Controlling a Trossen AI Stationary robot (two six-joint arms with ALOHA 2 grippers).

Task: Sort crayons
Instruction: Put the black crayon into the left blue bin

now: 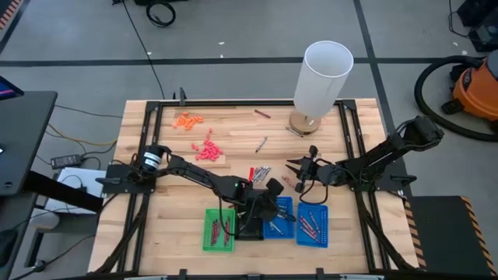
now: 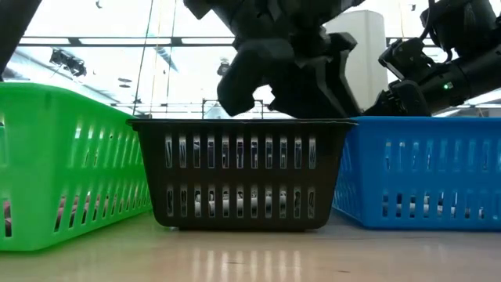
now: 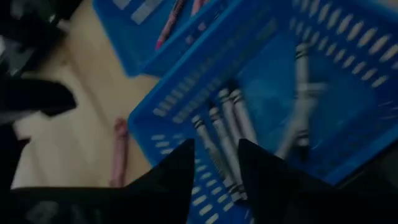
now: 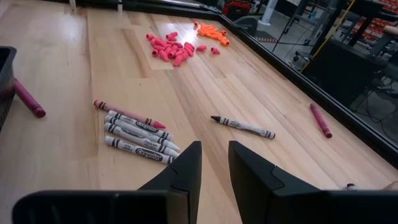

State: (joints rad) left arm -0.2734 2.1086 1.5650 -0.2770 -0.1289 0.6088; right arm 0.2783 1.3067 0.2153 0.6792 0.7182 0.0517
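Over the middle blue tray [image 3: 186, 93] I have the left gripper [image 3: 214, 165], fingers parted a little with nothing between them. Below it I count four grey crayons [image 3: 224, 134] lying side by side along the tray floor, parallel to one another, plus at least two more farther in, blurred. One maroon crayon [image 3: 118, 158] lies on the wood just outside that tray.

From the right wrist I see the right gripper [image 4: 214, 163] low above the table [image 4: 261, 87], fingers slightly apart and empty. Ahead of it, four grey crayons [image 4: 140, 140] and one red crayon [image 4: 129, 114] lie bundled, long axes parallel. A lone grey crayon [image 4: 242, 127] lies apart, and one maroon one [image 4: 320, 120] farther out, another by the black tray.
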